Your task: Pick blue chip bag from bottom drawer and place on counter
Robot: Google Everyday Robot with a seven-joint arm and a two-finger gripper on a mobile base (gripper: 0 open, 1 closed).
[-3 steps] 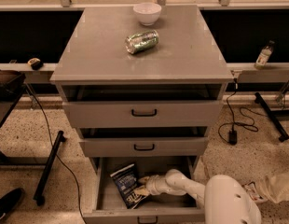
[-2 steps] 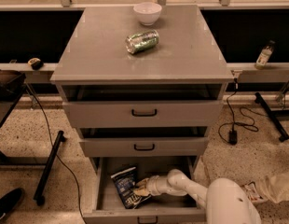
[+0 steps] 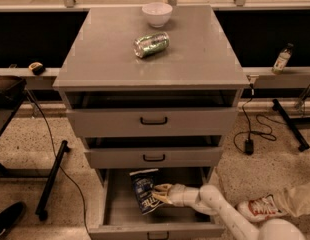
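The blue chip bag [image 3: 143, 188] hangs from my gripper inside the open bottom drawer [image 3: 119, 211], left of centre. My gripper [image 3: 161, 194] reaches into the drawer from the right and is shut on the bag's lower right edge. My white arm runs from the bottom right corner. The counter [image 3: 200, 49] is the grey cabinet top, well above the drawer.
A crushed green-silver can [image 3: 151, 44] and a white bowl [image 3: 157, 13] sit on the counter. The two upper drawers [image 3: 154, 120] are slightly open above my gripper. A person's shoe [image 3: 260, 208] is at the right, a black stand leg [image 3: 52, 176] at the left, a bottle [image 3: 281, 59] on the right ledge.
The gripper has closed in on the bag. The bag has shifted a little up and to the right and hangs more upright.
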